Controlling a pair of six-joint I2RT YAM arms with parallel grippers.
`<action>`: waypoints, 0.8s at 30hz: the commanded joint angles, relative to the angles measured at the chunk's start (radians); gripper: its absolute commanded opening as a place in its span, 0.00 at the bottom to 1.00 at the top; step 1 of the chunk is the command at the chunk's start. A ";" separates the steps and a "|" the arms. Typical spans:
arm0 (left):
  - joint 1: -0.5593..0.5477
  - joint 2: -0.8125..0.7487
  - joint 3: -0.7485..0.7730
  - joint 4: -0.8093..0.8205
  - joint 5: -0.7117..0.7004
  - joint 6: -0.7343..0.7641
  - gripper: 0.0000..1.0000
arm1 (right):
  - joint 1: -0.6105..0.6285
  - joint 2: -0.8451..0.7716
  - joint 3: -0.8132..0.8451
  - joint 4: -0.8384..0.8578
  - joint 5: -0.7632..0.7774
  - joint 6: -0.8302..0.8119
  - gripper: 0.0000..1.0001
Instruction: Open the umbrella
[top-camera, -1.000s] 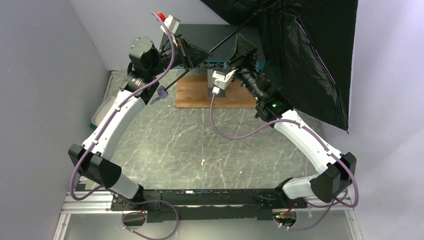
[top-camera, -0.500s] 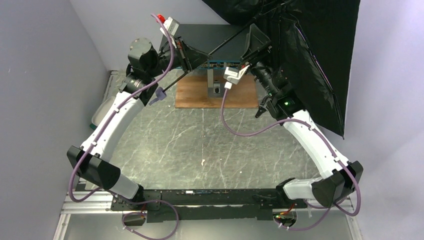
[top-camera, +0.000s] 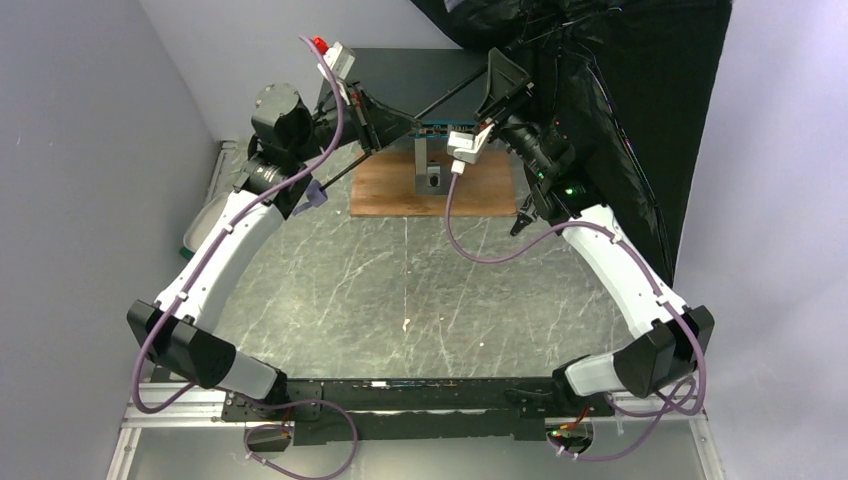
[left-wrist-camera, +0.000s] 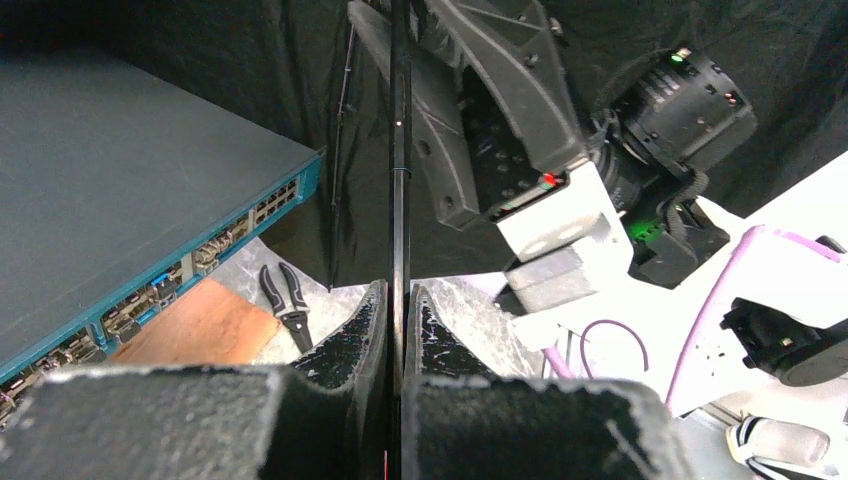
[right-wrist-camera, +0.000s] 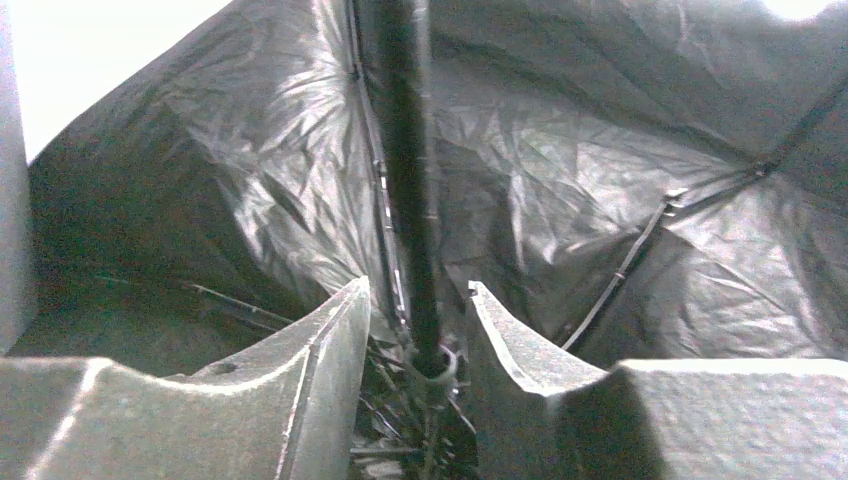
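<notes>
- Black lining of the umbrella (top-camera: 620, 100) is billowing at the far right corner, its canopy hanging above the marbled table (top-camera: 400, 290).
- Its thin dark shaft (left-wrist-camera: 399, 150) is running diagonally between both arms, with the lavender handle (top-camera: 318, 192) poking out at the left.
- Left gripper (left-wrist-camera: 398, 330) is pinching the shaft, jaws pressed tight against it.
- Right gripper (right-wrist-camera: 418, 290) is straddling the shaft near the canopy, jaws standing apart with a gap on either side.
- Teal network switch (left-wrist-camera: 120, 200) is sitting at the back, with pliers (left-wrist-camera: 285, 300) lying beside a wooden board (left-wrist-camera: 200, 325).
</notes>
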 joint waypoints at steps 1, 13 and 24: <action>0.003 -0.084 0.007 0.105 0.037 -0.011 0.00 | -0.022 0.028 0.058 0.007 -0.028 -0.021 0.40; 0.006 -0.150 -0.074 0.064 0.044 0.000 0.00 | -0.107 0.064 0.078 0.056 -0.015 -0.009 0.14; -0.009 -0.053 0.216 -0.653 -0.097 0.710 0.76 | -0.125 -0.021 0.052 0.040 -0.083 -0.051 0.00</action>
